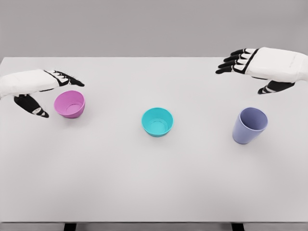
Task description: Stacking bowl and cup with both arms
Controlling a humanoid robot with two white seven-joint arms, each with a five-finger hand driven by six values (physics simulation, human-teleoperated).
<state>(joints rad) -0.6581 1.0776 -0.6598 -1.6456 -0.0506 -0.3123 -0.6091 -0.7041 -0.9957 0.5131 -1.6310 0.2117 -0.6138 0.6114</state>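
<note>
— Bowls: pink bowl [70, 104] sitting table-left, teal bowl [157, 121] centre, lavender cup [250, 125] right. All are looking light, rigid, slick-walled.

— Hands?

— Left hand [42, 91] hovering open beside pink bowl; right hand [257, 67] hovering open above cup, both holding nothing. Advising a grip around the outer walls.

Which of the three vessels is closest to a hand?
The pink bowl, beside the open left hand; the teal bowl and purple cup sit farther from either hand.
</note>
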